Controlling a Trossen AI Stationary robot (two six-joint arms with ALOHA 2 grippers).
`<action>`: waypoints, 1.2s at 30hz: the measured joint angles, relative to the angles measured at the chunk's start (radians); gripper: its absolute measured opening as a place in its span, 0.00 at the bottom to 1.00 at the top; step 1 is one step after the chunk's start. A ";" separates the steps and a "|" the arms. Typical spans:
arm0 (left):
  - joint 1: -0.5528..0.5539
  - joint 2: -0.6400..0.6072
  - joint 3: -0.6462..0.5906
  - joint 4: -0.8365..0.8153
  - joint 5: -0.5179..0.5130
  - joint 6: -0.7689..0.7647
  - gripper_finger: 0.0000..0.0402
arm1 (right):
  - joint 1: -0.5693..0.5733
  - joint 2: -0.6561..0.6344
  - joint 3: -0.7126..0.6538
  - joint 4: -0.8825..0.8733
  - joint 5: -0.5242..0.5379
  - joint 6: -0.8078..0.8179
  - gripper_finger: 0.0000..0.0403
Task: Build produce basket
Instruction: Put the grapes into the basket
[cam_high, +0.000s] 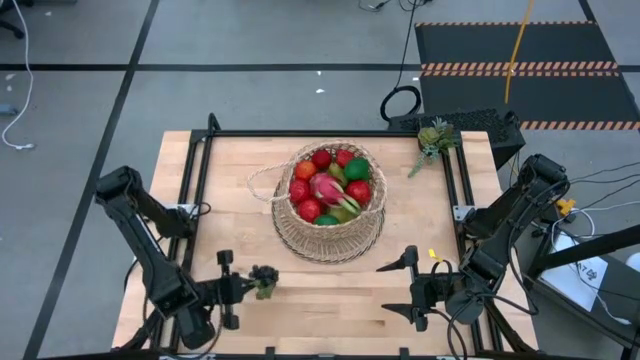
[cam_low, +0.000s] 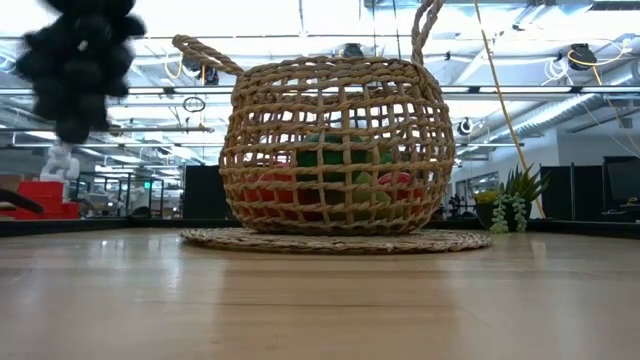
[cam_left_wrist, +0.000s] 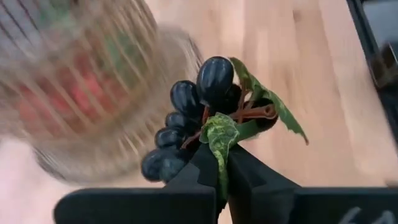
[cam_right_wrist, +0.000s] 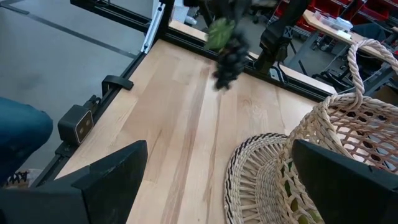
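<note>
The tan wicker basket stands mid-table on a round woven mat, with red, green and pink produce inside. Its thin handle arches off to the left. My left gripper is near the table's front edge, left of the basket, shut on a bunch of dark grapes with green leaves. The low view shows the grapes high above the tabletop. My right gripper stands open at the front right, with nothing between its fingers. My left gripper pinches the grape bunch at its stem end, with a green leaf caught between the two fingertips. The fingers slant downward toward the basket. The bunch is lifted clear of the table and its berries hang below the leaf.
The round woven mat under the basket reaches toward my right gripper. A small green plant lies at the far right corner. Black frame rails run along the table's edges. Bare wood lies between the grapes and the basket.
</note>
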 joint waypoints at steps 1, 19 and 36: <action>0.006 -0.012 0.005 0.007 -0.035 0.048 0.02 | 0.000 0.000 0.000 0.000 0.000 0.000 0.98; 0.124 -0.156 0.011 0.578 -0.156 1.055 0.02 | -0.003 0.000 0.000 0.001 0.002 0.000 0.98; 0.236 -0.156 0.011 0.651 0.026 1.141 0.04 | -0.003 0.000 0.001 0.002 0.053 -0.041 0.98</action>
